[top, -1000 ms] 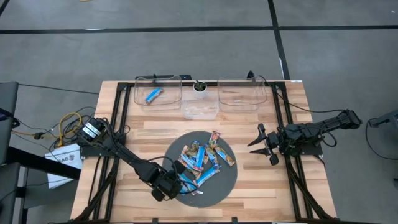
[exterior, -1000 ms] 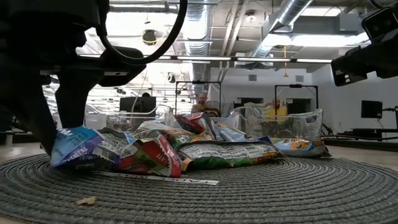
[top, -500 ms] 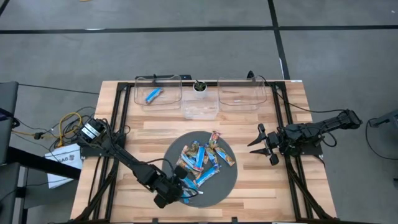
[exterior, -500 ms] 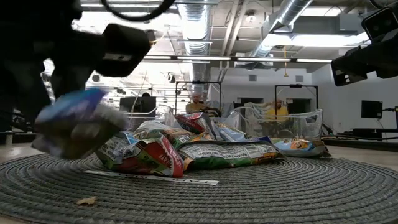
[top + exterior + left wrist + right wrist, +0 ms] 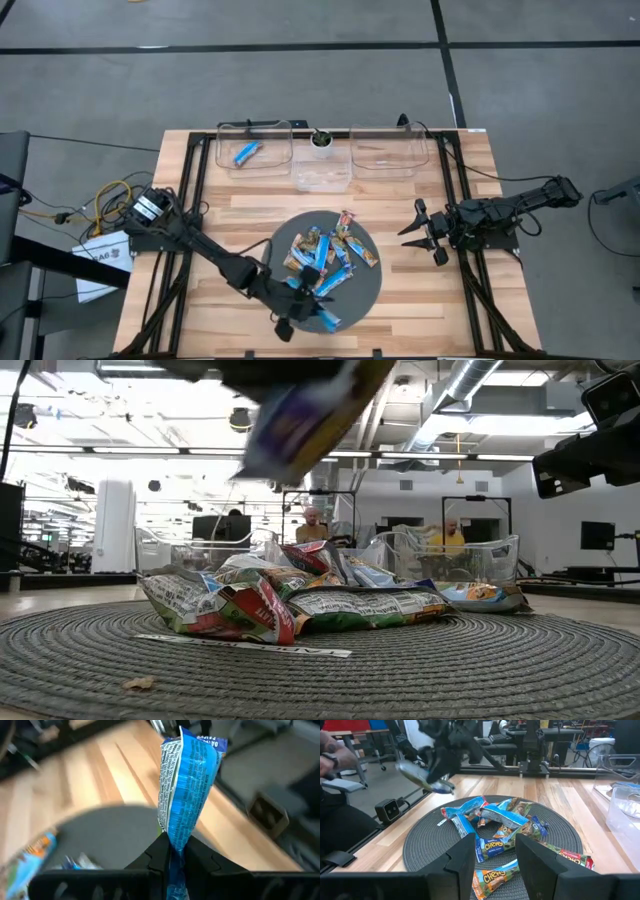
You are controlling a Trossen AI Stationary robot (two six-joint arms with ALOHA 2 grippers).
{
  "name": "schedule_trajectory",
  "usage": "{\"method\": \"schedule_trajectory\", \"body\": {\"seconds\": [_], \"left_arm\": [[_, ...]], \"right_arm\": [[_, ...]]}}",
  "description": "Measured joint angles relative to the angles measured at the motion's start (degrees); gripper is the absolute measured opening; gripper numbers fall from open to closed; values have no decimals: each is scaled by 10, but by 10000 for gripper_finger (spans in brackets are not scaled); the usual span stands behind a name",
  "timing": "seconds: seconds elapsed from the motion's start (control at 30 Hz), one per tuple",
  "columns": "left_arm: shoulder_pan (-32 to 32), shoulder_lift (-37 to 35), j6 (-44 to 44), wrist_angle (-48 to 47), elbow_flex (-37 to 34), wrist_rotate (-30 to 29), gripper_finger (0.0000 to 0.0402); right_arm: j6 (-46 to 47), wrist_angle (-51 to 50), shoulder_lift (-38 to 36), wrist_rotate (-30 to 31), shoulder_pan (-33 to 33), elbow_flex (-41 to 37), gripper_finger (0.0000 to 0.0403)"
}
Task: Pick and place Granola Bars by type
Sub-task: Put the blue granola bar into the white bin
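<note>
Left wrist view: your left hand [image 5: 172,854] is clamped on the lower part of a blue bar [image 5: 187,780], so a quick swing could slip it.

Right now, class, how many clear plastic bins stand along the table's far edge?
3: the left bin, holding one blue bar; a smaller middle bin; the right bin. None looks hidden from the high view.

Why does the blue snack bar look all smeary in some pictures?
In the low view the blue bar is smeared because it is moving, lifted by the left gripper; the pile below looks crisp. In the left wrist view the bar is sharp, but the table behind it blurs.
</note>
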Motion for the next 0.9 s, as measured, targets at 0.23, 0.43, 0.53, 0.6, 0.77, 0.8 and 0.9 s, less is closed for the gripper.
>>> {"method": "schedule_trajectory", "body": {"seconds": [0.23,0.43,0.53,0.6,0.77,0.8,0.9], "left_arm": [[29,-1,49,113,0,-23,33],[48,-1,92,125,0,-81,33],[53,-1,91,125,0,-110,34],[56,-1,91,125,0,-122,34],[63,-1,97,125,0,-160,34],[64,-1,97,125,0,-174,34],[74,-1,102,126,0,-224,34]], "right_arm": [[0,0,0,0,0,0,134],[0,0,0,0,0,0,133],[0,0,0,0,0,0,134],[0,0,0,0,0,0,134],[0,0,0,0,0,0,133],[0,0,0,0,0,0,134],[0,0,0,0,0,0,134]]}}
